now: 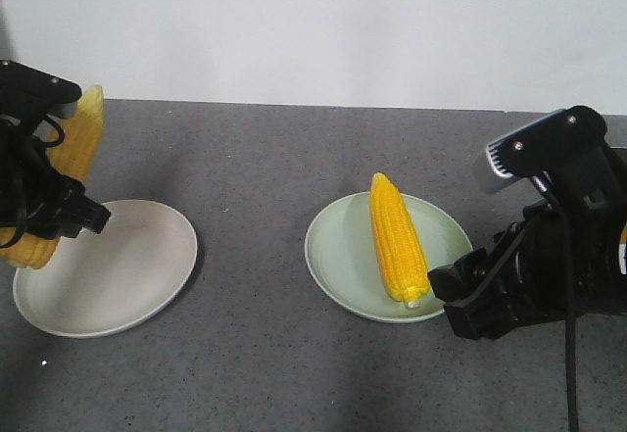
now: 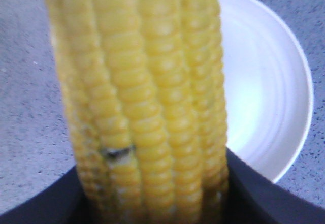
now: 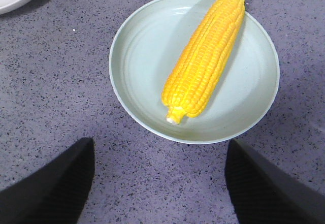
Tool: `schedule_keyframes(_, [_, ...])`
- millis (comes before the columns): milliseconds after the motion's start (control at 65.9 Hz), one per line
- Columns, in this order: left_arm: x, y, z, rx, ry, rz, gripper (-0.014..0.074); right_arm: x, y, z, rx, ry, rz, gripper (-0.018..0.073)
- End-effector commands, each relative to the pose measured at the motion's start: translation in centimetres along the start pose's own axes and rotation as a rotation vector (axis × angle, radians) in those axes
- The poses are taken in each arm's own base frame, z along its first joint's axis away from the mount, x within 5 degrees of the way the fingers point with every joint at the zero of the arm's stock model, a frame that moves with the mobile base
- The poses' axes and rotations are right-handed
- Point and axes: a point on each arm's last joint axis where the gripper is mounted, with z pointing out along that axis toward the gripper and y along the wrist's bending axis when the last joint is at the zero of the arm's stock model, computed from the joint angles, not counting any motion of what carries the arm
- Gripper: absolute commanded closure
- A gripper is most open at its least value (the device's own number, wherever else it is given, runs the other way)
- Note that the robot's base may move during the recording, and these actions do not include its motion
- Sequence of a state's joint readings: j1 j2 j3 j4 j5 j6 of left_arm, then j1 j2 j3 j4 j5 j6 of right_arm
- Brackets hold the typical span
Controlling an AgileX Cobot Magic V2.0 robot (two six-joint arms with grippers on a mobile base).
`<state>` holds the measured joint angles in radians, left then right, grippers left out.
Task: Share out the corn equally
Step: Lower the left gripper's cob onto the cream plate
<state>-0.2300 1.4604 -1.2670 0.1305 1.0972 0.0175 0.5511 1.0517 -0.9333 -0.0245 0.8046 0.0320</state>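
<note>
While one cob [image 1: 399, 239] lies on the green plate [image 1: 338, 256], a second cob [image 2: 142, 102] is held clamped, slanted, by the left gripper [image 1: 54, 218] above the white plate's [image 1: 137, 275] near-left edge; the right gripper [image 3: 160, 183] is spread, empty.

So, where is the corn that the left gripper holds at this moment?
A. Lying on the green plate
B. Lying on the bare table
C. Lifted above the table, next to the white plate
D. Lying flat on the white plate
C: the left gripper holds the cob raised beside the white plate, which has nothing on it.
</note>
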Motion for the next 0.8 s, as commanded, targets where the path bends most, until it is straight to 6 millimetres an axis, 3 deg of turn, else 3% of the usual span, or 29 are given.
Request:
schedule_keyframes(0, [-1.0, 0.4, -0.2, 0.070, -0.024, -0.012, 0.0279, -1.0, 0.0, -1.1, 0.003, -0.094, -0.009, 0.0034])
schedule_keyframes(197, [-1.8, 1.2, 2.8, 0.182, 0.087, -0.052, 0.0279, -1.0, 0.0, -1.1, 0.003, -0.094, -0.009, 0.0034])
schedule_keyframes(789, [-3.0, 1.1, 8.6, 0.207, 0.183, -0.092, 0.0272, -1.0, 0.0, -1.1, 0.003, -0.094, -0.009, 0.0034])
